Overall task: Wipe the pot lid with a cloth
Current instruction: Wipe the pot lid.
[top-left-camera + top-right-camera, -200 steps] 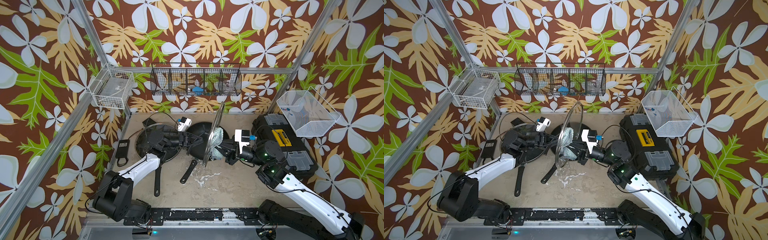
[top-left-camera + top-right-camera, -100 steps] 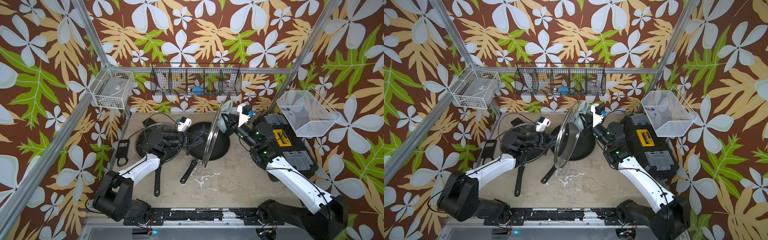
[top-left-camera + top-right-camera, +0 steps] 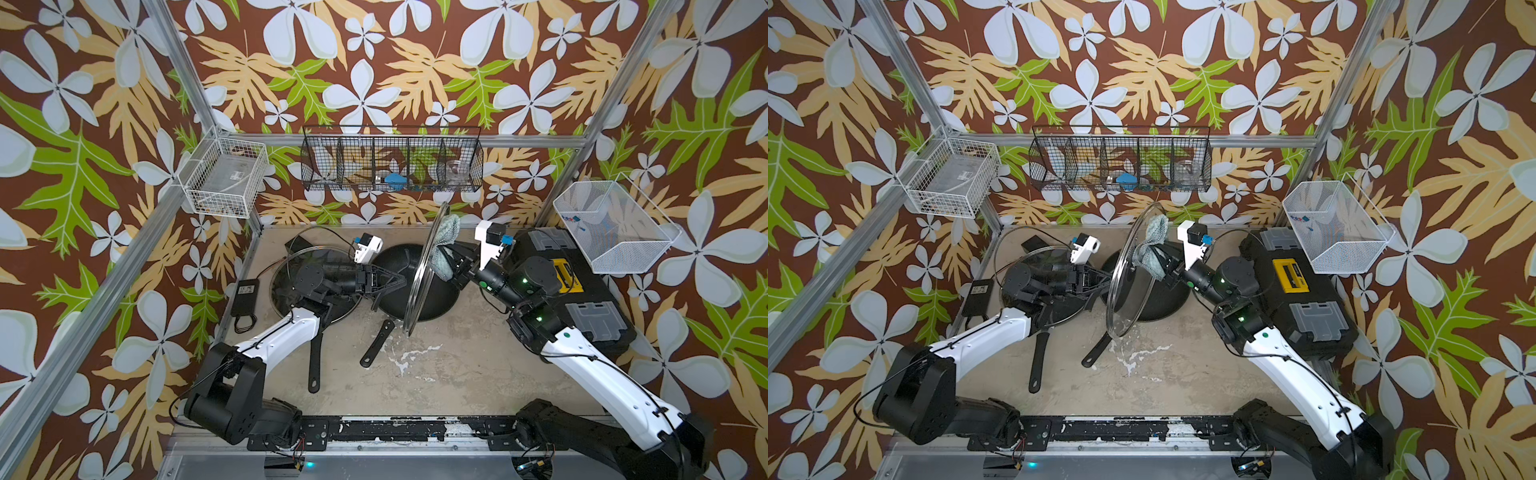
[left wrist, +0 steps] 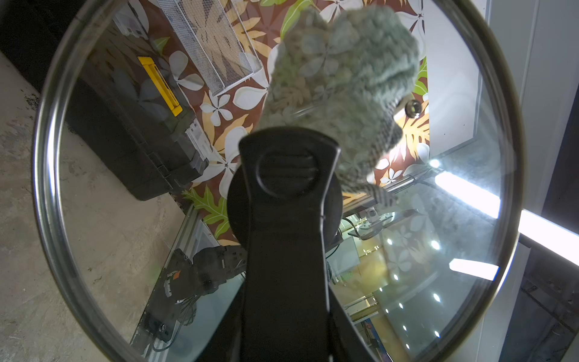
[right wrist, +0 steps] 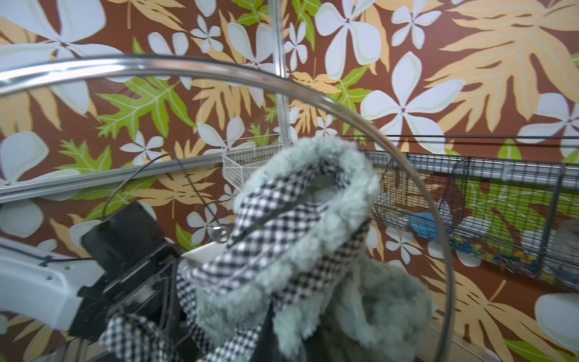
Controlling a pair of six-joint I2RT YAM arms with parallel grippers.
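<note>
A glass pot lid (image 3: 417,291) (image 3: 1128,286) with a steel rim stands on edge above the black pans. My left gripper (image 3: 400,282) (image 3: 1105,283) is shut on its black handle (image 4: 288,175), as the left wrist view shows. My right gripper (image 3: 451,255) (image 3: 1160,257) is shut on the cloth (image 3: 446,232) (image 3: 1152,245), a fluffy grey-teal bundle with checked trim. The cloth presses on the lid's far face, near its upper part. It shows through the glass (image 4: 341,78) and fills the right wrist view (image 5: 297,250), hiding the right fingers there.
Two black frying pans (image 3: 316,291) (image 3: 395,266) lie under the lid, handles towards the front. A black toolbox (image 3: 582,299) fills the right side. A power adapter (image 3: 245,295) lies at the left. Wire baskets (image 3: 224,178) (image 3: 390,162) (image 3: 611,224) hang on the walls.
My right gripper carried the cloth from the lid's lower part up to its top edge, then slightly back down. The left arm and the lid have stayed put.
</note>
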